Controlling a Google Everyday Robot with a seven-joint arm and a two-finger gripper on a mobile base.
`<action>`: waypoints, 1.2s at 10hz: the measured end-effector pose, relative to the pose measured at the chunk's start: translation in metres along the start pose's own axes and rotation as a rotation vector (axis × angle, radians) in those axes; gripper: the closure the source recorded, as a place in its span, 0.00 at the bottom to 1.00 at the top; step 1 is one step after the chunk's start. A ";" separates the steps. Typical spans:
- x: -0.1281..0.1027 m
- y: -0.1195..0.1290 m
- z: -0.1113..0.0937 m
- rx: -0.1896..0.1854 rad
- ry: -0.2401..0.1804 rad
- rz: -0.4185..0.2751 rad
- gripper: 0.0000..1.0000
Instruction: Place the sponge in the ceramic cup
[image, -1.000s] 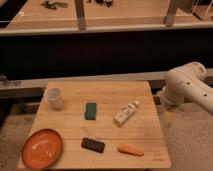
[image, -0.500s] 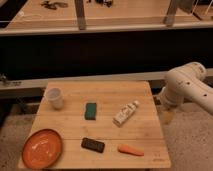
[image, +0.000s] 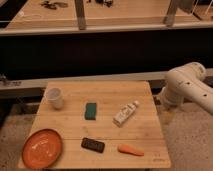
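Note:
The dark green sponge (image: 90, 110) lies flat near the middle of the wooden table (image: 150, 155). At the table's back left corner the white ceramic cup (image: 54, 97) stands upright, about a hand's width left of the sponge. My white arm (image: 187, 87) is folded beyond the table's right edge. The gripper (image: 166, 104) hangs high beside that edge, far right of both sponge and cup, open and holding nothing.
A white tube-like bottle (image: 125, 113) lies tilted right of the sponge. A flat black object (image: 93, 145) and a carrot (image: 131, 150) lie near the front edge. An orange plate (image: 41, 148) sits at the front left. A dark counter runs behind the table.

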 end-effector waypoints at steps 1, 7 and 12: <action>0.000 0.000 0.000 0.000 0.000 0.000 0.20; -0.041 -0.005 -0.003 0.010 0.010 -0.050 0.35; -0.090 -0.012 -0.007 0.030 0.017 -0.136 0.35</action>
